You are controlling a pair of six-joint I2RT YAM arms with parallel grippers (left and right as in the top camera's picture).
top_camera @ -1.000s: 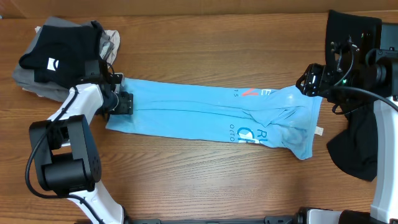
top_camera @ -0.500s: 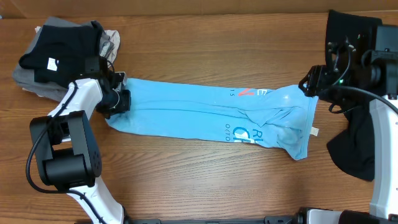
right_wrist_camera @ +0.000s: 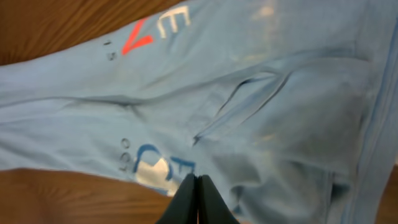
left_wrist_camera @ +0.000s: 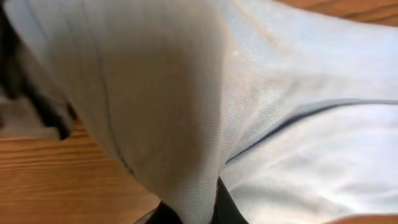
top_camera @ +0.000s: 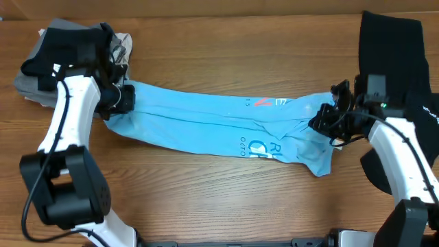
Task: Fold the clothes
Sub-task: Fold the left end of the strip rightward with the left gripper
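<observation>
One pincer grips the blue T-shirt [top_camera: 192, 120], both jaws shut: left pincer [top_camera: 125, 100] at its 9 o'clock end, right pincer [top_camera: 318, 125] empty above 3 o'clock. Overhead shows me bare surface [top_camera: 206, 199] toward 6 o'clock.

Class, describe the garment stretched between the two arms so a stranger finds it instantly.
On the wooden table, look between the left gripper and right gripper. The T-shirt lies there, a long strip. It alone is light blue; neighbouring garments are black or grey.
</observation>
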